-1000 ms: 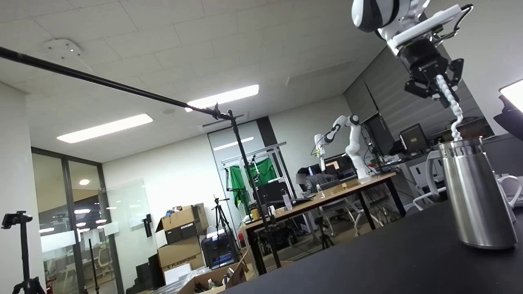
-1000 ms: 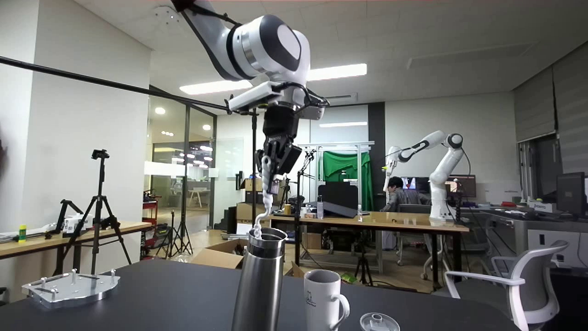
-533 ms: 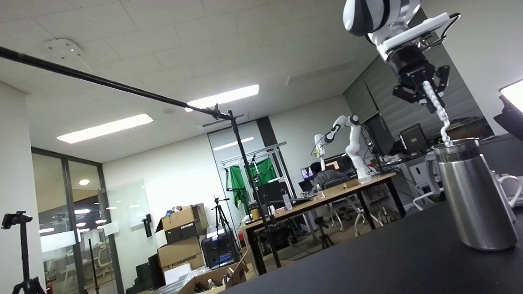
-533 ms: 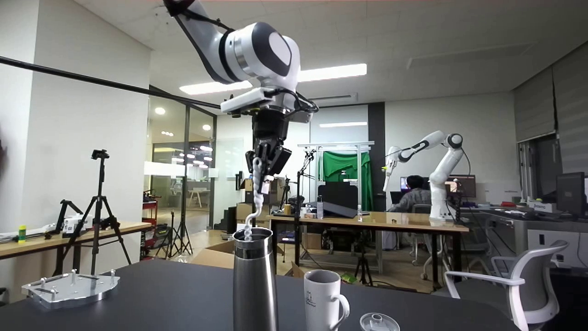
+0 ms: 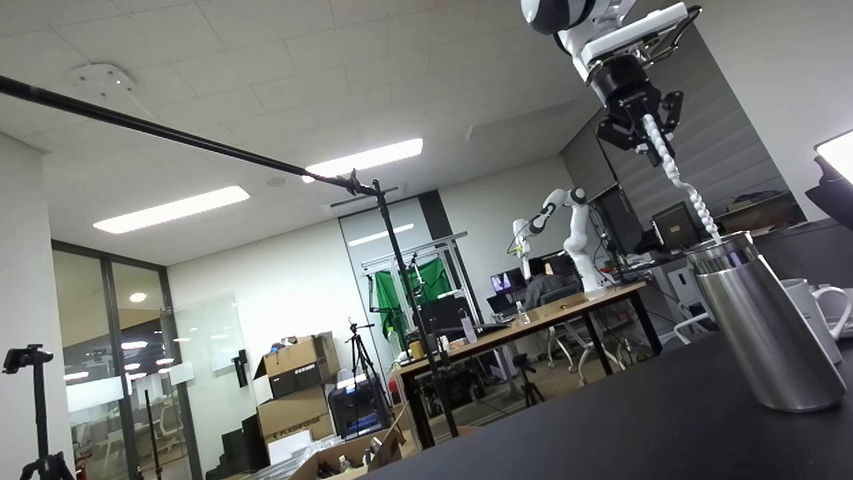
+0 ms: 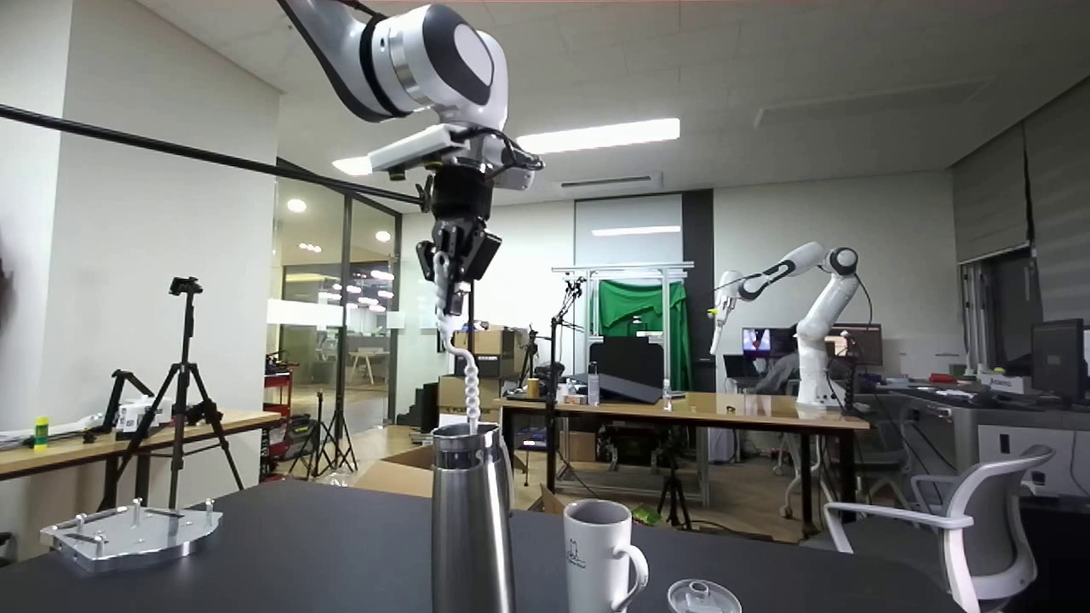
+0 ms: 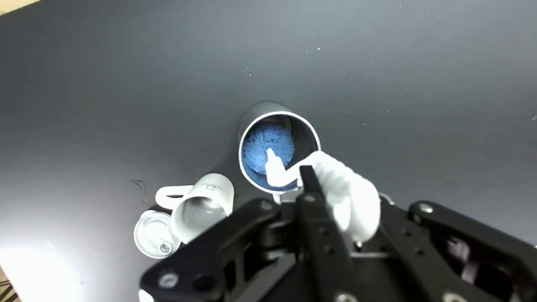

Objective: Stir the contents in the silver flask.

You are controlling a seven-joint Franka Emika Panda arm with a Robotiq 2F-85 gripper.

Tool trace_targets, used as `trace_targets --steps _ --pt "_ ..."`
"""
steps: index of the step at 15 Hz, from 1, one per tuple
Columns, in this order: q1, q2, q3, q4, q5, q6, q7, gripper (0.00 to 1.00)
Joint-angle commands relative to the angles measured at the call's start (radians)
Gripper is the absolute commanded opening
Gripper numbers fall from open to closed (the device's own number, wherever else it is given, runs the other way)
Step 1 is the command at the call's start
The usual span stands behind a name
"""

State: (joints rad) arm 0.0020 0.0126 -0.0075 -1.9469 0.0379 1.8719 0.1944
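In an exterior view, left to right: end effector (image 5: 660, 148) clenched on a twisted white stick (image 5: 698, 203); stick slopes down to the right and enters the mouth of the silver flask (image 5: 766, 333). Flask stands on the dark tabletop (image 6: 298, 545). Wrist view: blue fluffy contents (image 7: 262, 140) show inside it, with the stick's tip over or in them; contact cannot be told.

Done: stick grasped, flask uncapped, tip inside the rim. Step in hand, by my judgement: stirring; number of turns made cannot be told. Left: probably more circling with the tip low in the blue contents, then lifting the stick out past the rim.

Surroundings, left to right in an exterior view: a metal plate (image 6: 149, 538) with pegs, well apart from the flask; then the flask; a white mug (image 6: 596, 558) near its right side; a lid (image 6: 702, 598) just beside the mug; a chair (image 6: 996, 524) further off.

In the way, as judged: chiefly the flask's own wall. The stick's bend lies above the rim, and sideways pushes may drag or tip the flask, since nothing visible braces it. Should it slide right, the mug is struck first.
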Motion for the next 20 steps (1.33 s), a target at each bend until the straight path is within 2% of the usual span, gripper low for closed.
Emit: trace_targets --steps 1,7,15,20 --pt "0.0 -0.023 0.004 0.027 -0.019 -0.033 0.013 0.04" --pt "-0.035 0.024 -0.026 0.005 0.01 0.001 -0.013 0.04" --pt "-0.067 0.155 -0.052 -0.02 0.047 0.037 -0.043 0.04" --pt "-0.044 0.128 -0.039 -0.01 0.031 0.001 -0.026 0.04"
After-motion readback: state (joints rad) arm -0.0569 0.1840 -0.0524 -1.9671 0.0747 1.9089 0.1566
